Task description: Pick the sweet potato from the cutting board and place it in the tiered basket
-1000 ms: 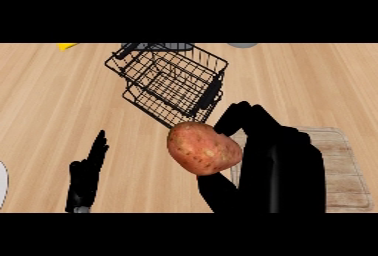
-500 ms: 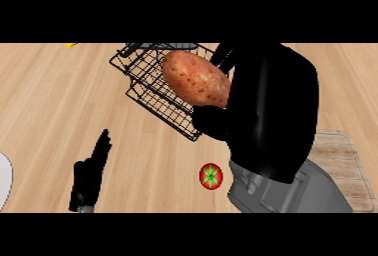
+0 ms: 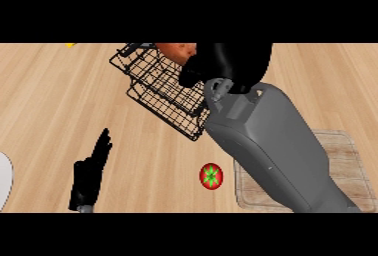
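Observation:
The orange-brown sweet potato (image 3: pixel 177 50) shows only partly at the top of the head view, over the upper tier of the black wire tiered basket (image 3: pixel 159 95). My right hand (image 3: pixel 225 62) is curled round it and hides most of it; the grey forearm runs down to the lower right. The wooden cutting board (image 3: pixel 343 160) lies at the lower right, partly under that forearm. My left hand (image 3: pixel 90 172) rests open at the lower left, fingers pointing up.
A red tomato with a green leafy top (image 3: pixel 211 176) lies on the counter just left of the cutting board. A white plate's edge (image 3: pixel 4 182) shows at the far left. A small yellow object (image 3: pixel 71 45) sits at the top left.
My right hand has carried the sweet potato up and away from the board to above the basket's top tier. The forearm now stretches across the view. The left hand has stayed put.

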